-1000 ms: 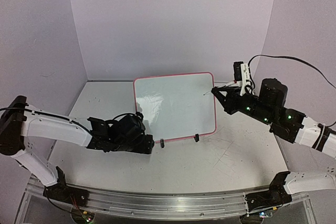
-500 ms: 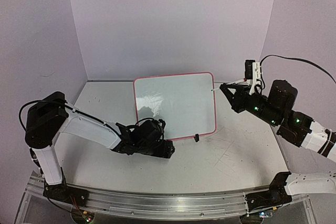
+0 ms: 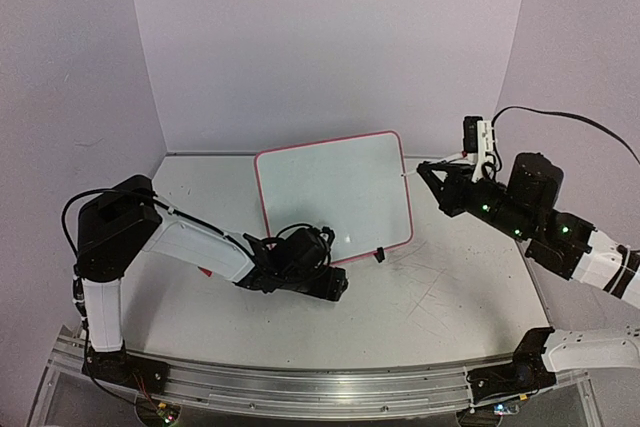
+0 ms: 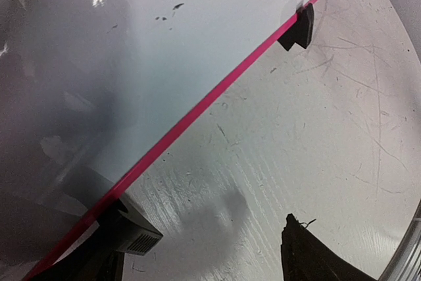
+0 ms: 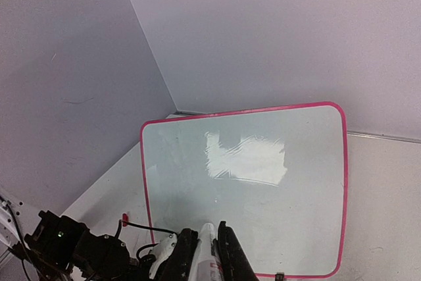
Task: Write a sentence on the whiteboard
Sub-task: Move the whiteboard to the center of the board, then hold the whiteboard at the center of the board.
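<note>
The whiteboard (image 3: 335, 197), white with a pink-red rim, stands tilted on the table at the centre. Its face is blank in the right wrist view (image 5: 263, 189). My left gripper (image 3: 335, 285) is low at the board's front edge, open, with nothing between the jaws (image 4: 204, 245). Its left finger sits against one black clip foot (image 4: 135, 233). The other clip foot (image 4: 299, 27) is further along the rim. My right gripper (image 3: 428, 179) hovers beside the board's right edge, shut on a white marker (image 5: 210, 255) that points at the board.
A small red object (image 5: 125, 220) lies on the table left of the board, also in the top view (image 3: 205, 270). Purple walls close in the back and both sides. The table (image 3: 440, 287) is scratched, and a metal rail (image 3: 300, 382) runs along its near edge.
My left arm has swept right along the board's front edge to its lower middle. The board has turned slightly, its right side now further back. My right gripper has drawn back a little to the right.
</note>
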### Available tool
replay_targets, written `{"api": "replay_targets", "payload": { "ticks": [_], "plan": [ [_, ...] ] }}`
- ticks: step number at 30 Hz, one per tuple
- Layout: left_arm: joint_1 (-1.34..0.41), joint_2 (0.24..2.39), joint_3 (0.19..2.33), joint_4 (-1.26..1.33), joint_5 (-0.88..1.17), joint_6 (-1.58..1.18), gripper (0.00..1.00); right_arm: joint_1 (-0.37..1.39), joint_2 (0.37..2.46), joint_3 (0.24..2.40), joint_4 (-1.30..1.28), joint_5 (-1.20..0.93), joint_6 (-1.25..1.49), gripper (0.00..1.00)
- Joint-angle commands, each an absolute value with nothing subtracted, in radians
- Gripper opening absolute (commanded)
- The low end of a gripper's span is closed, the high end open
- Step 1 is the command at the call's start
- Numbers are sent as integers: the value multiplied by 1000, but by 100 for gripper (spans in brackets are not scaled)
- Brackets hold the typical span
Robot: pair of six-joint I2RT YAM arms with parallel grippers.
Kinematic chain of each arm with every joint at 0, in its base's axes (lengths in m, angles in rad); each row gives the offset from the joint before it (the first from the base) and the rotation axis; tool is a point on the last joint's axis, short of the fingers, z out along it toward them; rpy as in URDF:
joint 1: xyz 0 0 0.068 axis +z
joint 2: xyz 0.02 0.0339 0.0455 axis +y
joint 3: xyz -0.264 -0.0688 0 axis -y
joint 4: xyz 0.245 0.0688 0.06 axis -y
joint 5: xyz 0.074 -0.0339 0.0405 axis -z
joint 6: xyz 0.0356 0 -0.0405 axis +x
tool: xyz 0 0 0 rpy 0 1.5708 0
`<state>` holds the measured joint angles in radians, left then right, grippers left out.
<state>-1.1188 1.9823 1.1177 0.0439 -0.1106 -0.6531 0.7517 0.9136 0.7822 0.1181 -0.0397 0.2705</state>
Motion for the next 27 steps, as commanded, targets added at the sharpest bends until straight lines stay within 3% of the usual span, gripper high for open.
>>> {"api": "replay_targets", "payload": {
  "ticks": [1, 6, 12, 17, 21, 24, 27],
  "plan": [
    [-1132, 1921, 1130, 102, -86, -618, 85, 756, 944, 793, 140, -27, 275, 0],
    [-1130, 1685, 987, 91, -125, -562, 91, 757, 1004, 834, 134, -53, 233, 0],
    [-1000, 1397, 836, 62, -105, -506, 90, 757, 1096, 900, 139, -98, 162, 0],
    [-778, 1197, 712, 152, 41, -483, 99, 759, 1166, 954, 163, -175, 131, 0],
    [-658, 1089, 625, 225, 126, -493, 99, 761, 1203, 997, 166, -186, 133, 0],
    [-526, 1084, 548, 388, 323, -526, 97, 761, 1234, 1021, 168, -204, 116, 0],
    [-424, 1158, 480, 657, 500, -570, 89, 761, 1279, 1045, 183, -190, 108, 0]
  ]
}}
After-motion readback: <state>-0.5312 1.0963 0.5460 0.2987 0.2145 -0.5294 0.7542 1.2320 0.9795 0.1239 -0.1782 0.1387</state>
